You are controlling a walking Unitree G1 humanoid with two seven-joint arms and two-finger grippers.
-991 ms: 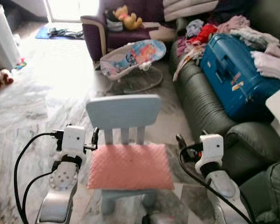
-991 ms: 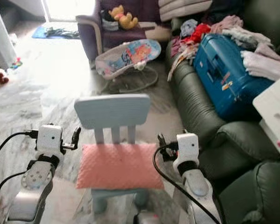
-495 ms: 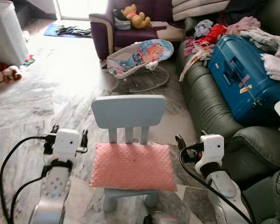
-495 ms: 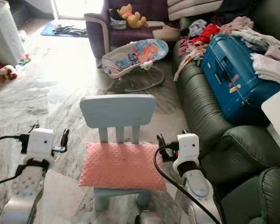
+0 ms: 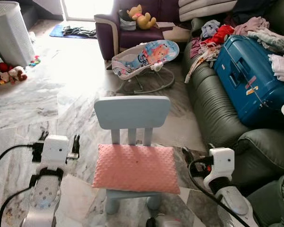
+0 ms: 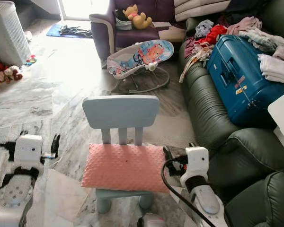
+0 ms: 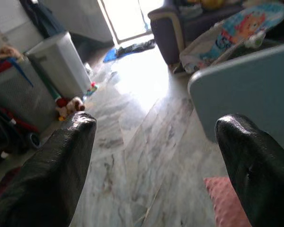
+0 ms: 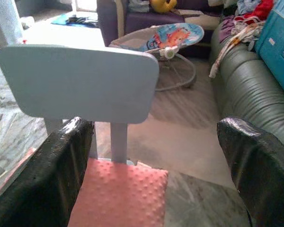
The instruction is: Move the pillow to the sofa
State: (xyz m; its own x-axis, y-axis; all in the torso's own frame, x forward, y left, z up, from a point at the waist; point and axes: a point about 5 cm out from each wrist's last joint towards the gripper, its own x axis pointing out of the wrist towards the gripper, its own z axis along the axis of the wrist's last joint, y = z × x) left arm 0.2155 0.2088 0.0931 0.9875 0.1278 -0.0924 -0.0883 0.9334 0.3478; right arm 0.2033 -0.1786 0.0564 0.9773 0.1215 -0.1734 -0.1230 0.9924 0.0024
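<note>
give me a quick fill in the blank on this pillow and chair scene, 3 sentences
1. The pink pillow lies on the seat of a small light blue ____.
2. On the dark green sofa lies a blue ____.
3. The left gripper and right gripper both have their fingers ____.

Missing words: chair; suitcase; open

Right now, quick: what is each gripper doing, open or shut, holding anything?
Left gripper: open, holding nothing, left of the pink pillow.
Right gripper: open, holding nothing, at the pillow's right edge.
</note>
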